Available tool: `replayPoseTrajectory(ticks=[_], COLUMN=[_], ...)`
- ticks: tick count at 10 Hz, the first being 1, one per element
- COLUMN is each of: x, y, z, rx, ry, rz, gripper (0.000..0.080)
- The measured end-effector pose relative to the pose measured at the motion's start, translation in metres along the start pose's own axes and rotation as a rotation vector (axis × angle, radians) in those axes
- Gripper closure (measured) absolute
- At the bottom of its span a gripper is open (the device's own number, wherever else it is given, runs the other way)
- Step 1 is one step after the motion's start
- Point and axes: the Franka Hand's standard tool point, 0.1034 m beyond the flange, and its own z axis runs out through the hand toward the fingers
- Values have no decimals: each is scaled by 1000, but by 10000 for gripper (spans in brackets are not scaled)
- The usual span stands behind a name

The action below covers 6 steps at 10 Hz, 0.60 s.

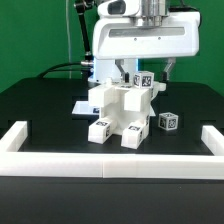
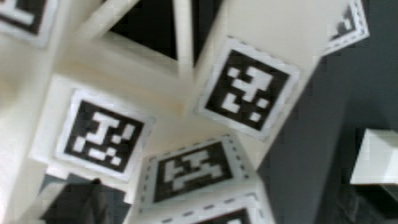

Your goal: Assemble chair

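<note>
You've got the chair (image 1: 118,108) part-built, lying tipped over about mid-table, a bit back from the front edge. In the way:

- 1 loose tagged block (image 1: 167,121) just beside the chair on the exterior view's right, not touching it.
- 1 white border rail (image 1: 110,162) along the table's front edge, w/ both ends turning back at the front corners.
- 1 flat white sheet, prob. the marker board (image 1: 80,106), by the chair's base on the exterior view's left.

Gripper (image 1: 148,72) hangs right over the chair's top, jaws wide, nothing clamped. A tagged top piece sits between the fingers w/ gaps either side. In the wrist view, chair parts fill the frame and at least 5 tags show. There's bare black table (image 1: 40,112) on both sides of the chair, inside the rail.
</note>
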Motion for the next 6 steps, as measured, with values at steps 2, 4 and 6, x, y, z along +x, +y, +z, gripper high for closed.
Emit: replayPoseTrajectory(ticks=[2,4,6], x=[0,0,0], y=[0,1,1], z=[0,0,0], rx=[0,0,0], ry=[0,-1,-1], rz=[2,3,18], gripper=[409,516,516])
